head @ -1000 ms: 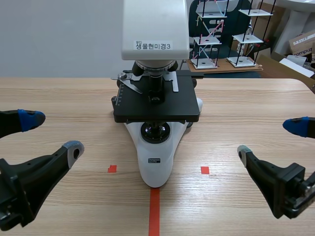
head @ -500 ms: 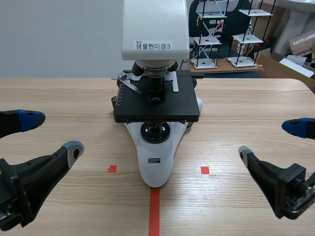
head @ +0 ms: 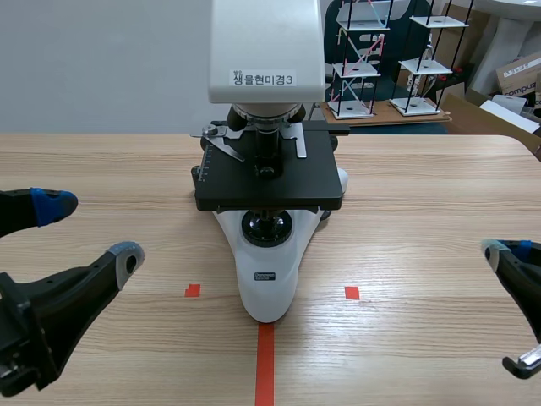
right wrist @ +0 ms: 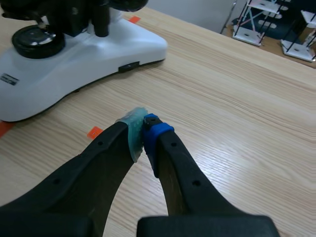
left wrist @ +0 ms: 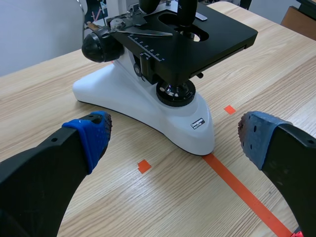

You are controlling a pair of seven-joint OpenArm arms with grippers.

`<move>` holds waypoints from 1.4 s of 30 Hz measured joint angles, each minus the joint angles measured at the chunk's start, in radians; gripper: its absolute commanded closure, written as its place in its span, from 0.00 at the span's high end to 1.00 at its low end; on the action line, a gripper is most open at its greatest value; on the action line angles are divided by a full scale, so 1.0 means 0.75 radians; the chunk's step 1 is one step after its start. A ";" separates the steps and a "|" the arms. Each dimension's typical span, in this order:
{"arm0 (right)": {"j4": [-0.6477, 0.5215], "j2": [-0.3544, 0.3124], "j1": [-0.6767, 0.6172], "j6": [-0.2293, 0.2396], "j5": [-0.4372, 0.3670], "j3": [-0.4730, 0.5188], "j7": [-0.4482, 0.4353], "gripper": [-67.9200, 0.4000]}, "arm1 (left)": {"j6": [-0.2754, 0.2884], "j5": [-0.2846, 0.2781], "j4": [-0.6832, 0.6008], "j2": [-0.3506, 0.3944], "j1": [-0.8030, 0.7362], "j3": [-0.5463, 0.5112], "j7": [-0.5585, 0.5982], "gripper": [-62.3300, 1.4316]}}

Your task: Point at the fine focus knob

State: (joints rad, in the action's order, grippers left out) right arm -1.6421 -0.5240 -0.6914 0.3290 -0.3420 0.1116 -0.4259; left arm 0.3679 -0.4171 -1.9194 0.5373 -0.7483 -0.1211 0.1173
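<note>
I can find the focus knob [left wrist: 101,45] best from the left wrist: a black knob on the microscope's [head: 270,279] side beside the stage, its fine part hard to make out. My right gripper [right wrist: 144,129], fingers pressed together on nothing, is well apart from it and mostly cut off in the scene view. My left gripper [head: 90,229] hangs wide open.

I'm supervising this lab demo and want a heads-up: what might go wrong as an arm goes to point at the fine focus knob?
1. The black knob sits close under the edge of the stage; a claw coming in may bump the microscope.
2. The left claw is open, so its pointing would be ambiguous; the shut right claw looks better suited.
</note>
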 measured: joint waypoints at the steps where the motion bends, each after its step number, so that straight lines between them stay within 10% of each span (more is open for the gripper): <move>1: 0.043 0.000 0.030 0.000 0.003 0.000 -0.012 0.00 | 0.000 0.000 0.000 0.000 0.000 0.000 -0.001 0.87; 22: 0.879 0.001 0.911 0.134 0.125 -0.209 -0.185 0.00 | -0.001 0.001 0.000 0.000 0.000 0.000 -0.001 0.87; 33: 1.122 0.006 1.323 0.166 0.240 -0.436 -0.203 0.00 | -0.001 0.000 0.000 0.000 0.000 0.000 -0.001 0.87; 42: 1.196 0.078 1.501 0.334 0.368 -0.476 -0.203 0.00 | -0.001 0.000 0.000 0.001 0.000 0.000 -0.001 0.87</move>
State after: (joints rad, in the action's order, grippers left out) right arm -0.7452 -0.4652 0.4343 0.5797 -0.0658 -0.2455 -0.5785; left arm 0.3676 -0.4171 -1.9194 0.5377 -0.7483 -0.1211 0.1169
